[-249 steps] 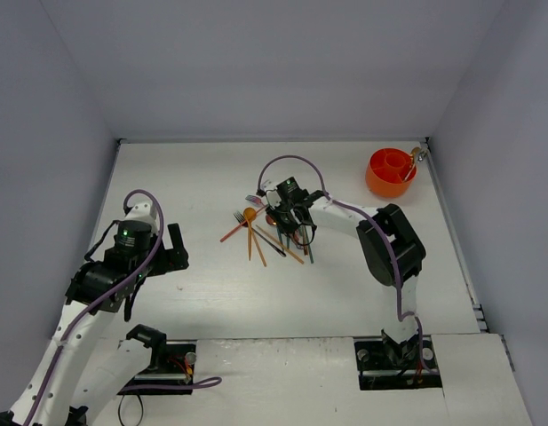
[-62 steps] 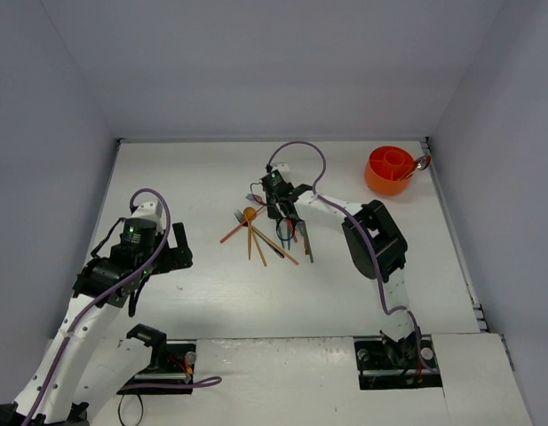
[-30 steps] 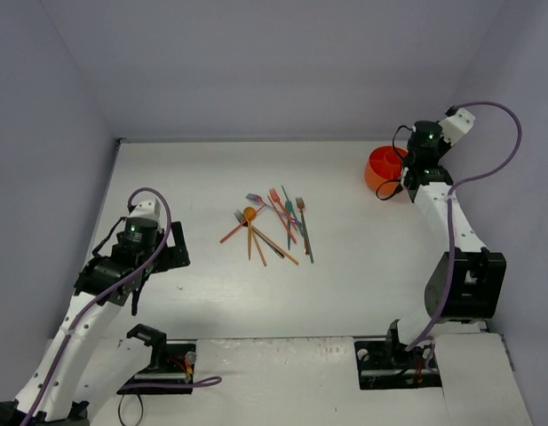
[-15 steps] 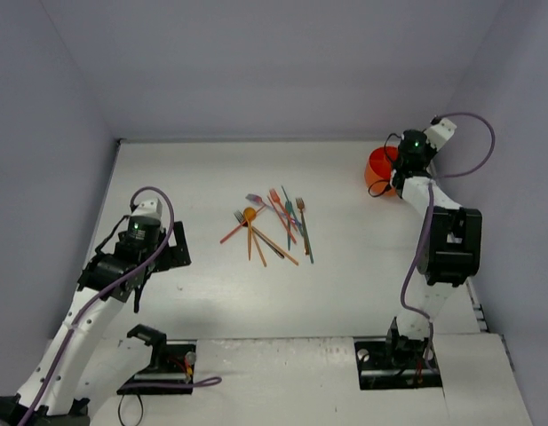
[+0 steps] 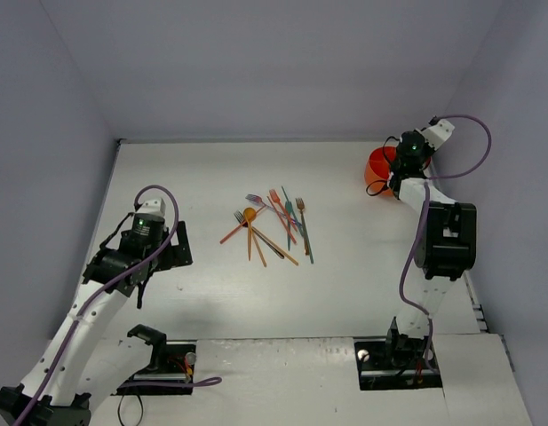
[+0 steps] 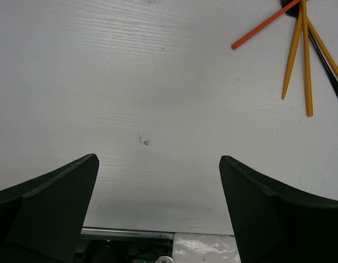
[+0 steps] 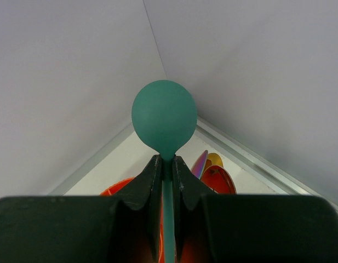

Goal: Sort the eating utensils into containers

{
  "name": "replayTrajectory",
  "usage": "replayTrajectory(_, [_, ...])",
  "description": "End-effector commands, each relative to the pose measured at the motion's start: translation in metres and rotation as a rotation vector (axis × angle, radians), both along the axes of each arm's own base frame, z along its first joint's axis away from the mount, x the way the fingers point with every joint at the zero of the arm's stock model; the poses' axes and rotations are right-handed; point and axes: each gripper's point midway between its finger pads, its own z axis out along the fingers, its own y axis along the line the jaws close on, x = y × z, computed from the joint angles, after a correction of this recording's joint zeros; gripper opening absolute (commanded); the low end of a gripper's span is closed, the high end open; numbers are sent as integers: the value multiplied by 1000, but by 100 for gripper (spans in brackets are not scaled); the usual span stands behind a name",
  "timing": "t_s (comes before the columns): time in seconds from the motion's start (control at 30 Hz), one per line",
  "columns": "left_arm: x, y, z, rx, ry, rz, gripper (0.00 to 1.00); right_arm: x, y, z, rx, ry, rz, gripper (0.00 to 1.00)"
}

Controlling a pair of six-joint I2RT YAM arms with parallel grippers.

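Note:
The eating utensils [image 5: 274, 222] lie in a loose pile mid-table: forks and sticks in orange, red, teal and purple. The orange container [image 5: 376, 169] stands at the far right corner. My right gripper [image 5: 423, 145] hangs over it, shut on a teal spoon [image 7: 164, 118] held upright by its neck. In the right wrist view the gripper [image 7: 167, 161] sits just above the container's rim [image 7: 116, 189], where a red spoon [image 7: 218, 181], a gold spoon [image 7: 214, 160] and a purple one [image 7: 200, 163] stand. My left gripper [image 5: 178, 245] is open and empty, left of the pile.
The left wrist view has bare table between my open gripper [image 6: 158, 186] fingers [image 6: 53, 203], with orange sticks [image 6: 303, 55] and a red-orange stick [image 6: 262, 26] at the top right. Grey walls close the table's back and sides. The container sits close to the right wall.
My right arm has risen from the pile and swung out over the container with the teal spoon. The left arm has crept slightly toward the pile, still open.

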Motion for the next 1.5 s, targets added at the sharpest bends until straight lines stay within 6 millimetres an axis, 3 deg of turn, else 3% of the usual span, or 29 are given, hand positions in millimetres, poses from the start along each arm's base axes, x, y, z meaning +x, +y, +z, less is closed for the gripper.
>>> replayTrajectory(0.0, [11, -2, 10, 3, -40, -3, 91, 6, -4, 44, -23, -156, -39, 0])
replayTrajectory(0.47, [8, -5, 9, -17, -48, -10, 91, -4, 1, 4, -11, -95, -47, 0])
replayTrajectory(0.77, [5, -6, 10, -37, -54, -15, 91, -8, 7, -5, -8, -80, -42, 17])
replayTrajectory(1.03, [2, -8, 11, -54, -63, -19, 91, -15, 14, -2, -11, -75, -42, 23])
replayTrajectory(1.2, [0, -8, 15, -64, -79, -19, 91, -23, 22, 18, -29, -83, -27, 26])
replayTrajectory(1.37, [2, -7, 20, -60, -88, -14, 91, -23, 74, 64, -69, -55, 153, 37])
replayTrajectory(1.47, [5, -8, 25, -65, -97, -6, 91, -22, 105, 77, -53, 5, 294, 42])
